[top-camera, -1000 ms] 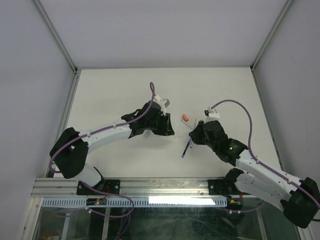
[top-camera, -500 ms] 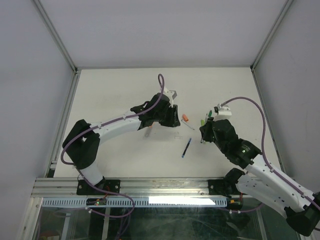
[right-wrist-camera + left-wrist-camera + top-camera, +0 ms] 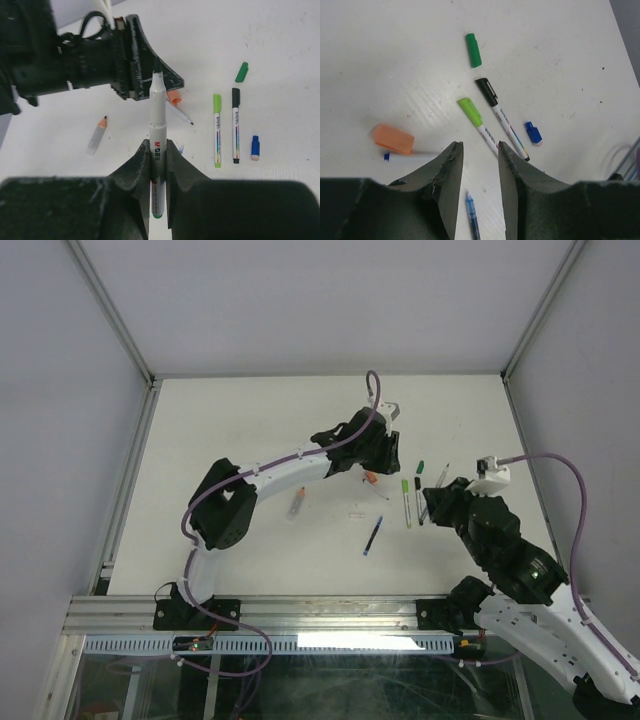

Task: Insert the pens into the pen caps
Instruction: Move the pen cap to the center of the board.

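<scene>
The right gripper (image 3: 158, 147) was found pressed tight on an uncapped pen (image 3: 157, 107), which was pinched low on its white barrel. The dark tip was pointed away from the wrist, and the green end was seen just behind the fingers. The pen was held clear of the table (image 3: 230, 440).

Just beyond that tip the left gripper (image 3: 476, 152) was noted. Its jaws were spread partway, with nothing caught between them, above the table surface. Through the gap between its fingers a blue pen (image 3: 471, 216) was seen lying flat on the table.

To one side of the left gripper an orange cap (image 3: 393, 139) was recorded. A thin white pen (image 3: 417, 156) was laid just beside it.

Ahead of the left gripper, a light-green-capped pen (image 3: 479, 125) and a black-capped pen (image 3: 501, 118) were found lying side by side. Both had their caps on, with the capped ends turned away from the left wrist. A blue cap (image 3: 533, 133) was set just beside the black-capped pen's barrel. A dark green cap (image 3: 473, 50) was placed loose, farther out past both capped ends.

A grey pen (image 3: 298, 503) with an orange tip was logged well apart from the rest, on the left arm's side of the table.
</scene>
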### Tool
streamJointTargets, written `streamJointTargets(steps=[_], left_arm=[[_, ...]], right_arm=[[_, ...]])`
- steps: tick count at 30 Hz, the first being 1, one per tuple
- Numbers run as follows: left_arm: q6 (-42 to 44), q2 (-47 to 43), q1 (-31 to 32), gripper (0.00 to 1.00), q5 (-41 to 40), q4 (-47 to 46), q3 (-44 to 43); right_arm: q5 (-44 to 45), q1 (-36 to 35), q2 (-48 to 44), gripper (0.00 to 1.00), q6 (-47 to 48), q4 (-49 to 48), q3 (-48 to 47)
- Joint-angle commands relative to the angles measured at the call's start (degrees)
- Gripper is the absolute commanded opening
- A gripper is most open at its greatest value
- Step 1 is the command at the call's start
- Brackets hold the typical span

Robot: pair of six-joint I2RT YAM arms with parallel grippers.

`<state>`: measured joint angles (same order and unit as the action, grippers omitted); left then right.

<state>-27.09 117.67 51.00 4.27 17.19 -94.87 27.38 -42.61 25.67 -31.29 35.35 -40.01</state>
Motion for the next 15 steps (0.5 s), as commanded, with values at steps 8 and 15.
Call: streamJointTargets(steps=[8, 15], left_arm=[[3.38, 17.79, 2.51, 0.36, -3.11, 6.36, -27.41], [4.71, 25.45, 2.65, 0.4, -6.45, 8.85, -36.6]], right_arm=[[4.82, -0.02, -7.13, 0.0, 0.0, 4.09, -7.05], [4.15, -0.02, -8.4, 0.0, 0.1, 5.64, -7.33]])
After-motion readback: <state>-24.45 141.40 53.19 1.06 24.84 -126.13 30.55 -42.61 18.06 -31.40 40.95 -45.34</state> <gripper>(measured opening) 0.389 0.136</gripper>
